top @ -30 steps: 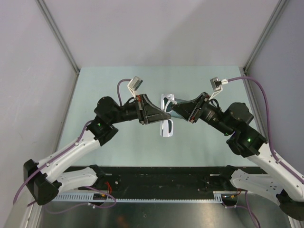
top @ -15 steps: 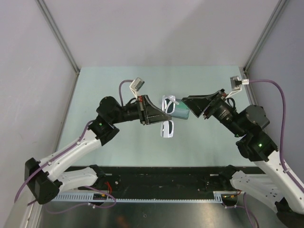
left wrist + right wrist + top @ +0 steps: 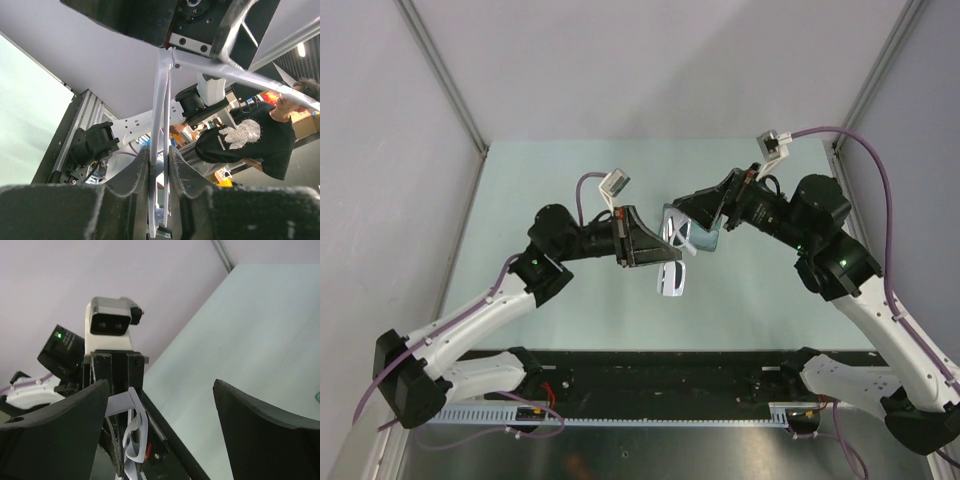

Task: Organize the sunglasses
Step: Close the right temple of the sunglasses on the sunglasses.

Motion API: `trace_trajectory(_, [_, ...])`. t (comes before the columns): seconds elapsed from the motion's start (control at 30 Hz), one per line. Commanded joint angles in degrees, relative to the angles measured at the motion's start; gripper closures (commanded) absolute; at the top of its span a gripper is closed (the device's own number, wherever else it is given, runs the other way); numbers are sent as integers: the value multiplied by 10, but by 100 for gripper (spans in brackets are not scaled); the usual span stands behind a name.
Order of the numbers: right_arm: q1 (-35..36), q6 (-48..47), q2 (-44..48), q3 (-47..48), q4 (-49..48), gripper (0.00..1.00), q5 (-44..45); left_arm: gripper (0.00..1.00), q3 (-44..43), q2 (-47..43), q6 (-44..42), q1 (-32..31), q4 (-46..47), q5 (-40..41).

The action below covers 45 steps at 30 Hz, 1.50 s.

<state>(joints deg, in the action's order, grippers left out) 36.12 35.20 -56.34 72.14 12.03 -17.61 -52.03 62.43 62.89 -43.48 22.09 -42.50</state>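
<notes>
"While we look down from above, where are the sunglasses (image 3: 672, 278)?"

"Up in the air over the pale green table (image 3: 540, 190), between the two arms. The left gripper (image 3: 660, 248) has them at its tip, and the white frame hangs there with one dark lens lowest. The right gripper (image 3: 692, 212) sits just beside the upper part of the frame. From up here I cannot tell whether it touches."

"And from the left wrist?"

"Its two dark fingers (image 3: 135, 175) are pinched together on the middle of the white frame of the sunglasses (image 3: 161, 125). The frame runs up edge-on out of the narrow gap to one of its corners. Beyond the rig a person (image 3: 245, 145) in a black T-shirt stands in the room."

"What about the right wrist?"

"There the fingers (image 3: 50, 425) are spread wide, with nothing held between them. Through the gap I see the left gripper end on, and the sunglasses (image 3: 135, 435) stick out of it towards us. The grey wrist camera (image 3: 111, 322) sits on top of that gripper. The table slopes away on the right, well below the frame."
</notes>
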Motion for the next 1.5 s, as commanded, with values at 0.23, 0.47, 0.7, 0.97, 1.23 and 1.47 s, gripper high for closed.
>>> trace_trajectory(0.23, [2, -56, 25, 30, 64, 8, -66, 81, -17, 16, -10, 3, 19, -16])
trace_trajectory(0.47, [3, -52, 23, 30, 79, 8, -83, 79, -25, 19, -12, 3, 19, -14])
trace_trajectory(0.7, [11, -58, 24, 29, 109, 6, -75, 79, -34, 21, -14, 3, 19, -7])
trace_trajectory(0.97, [26, -51, 30, 18, 100, 9, -68, 79, -45, 21, -12, 3, 19, -14])
trace_trajectory(1.23, [33, -27, 35, -3, 60, 25, -69, 78, -50, 14, -9, 3, 19, -16])
trace_trajectory(1.47, [34, -22, 38, -9, 49, 44, -65, 77, -59, 13, -4, 3, 19, -22])
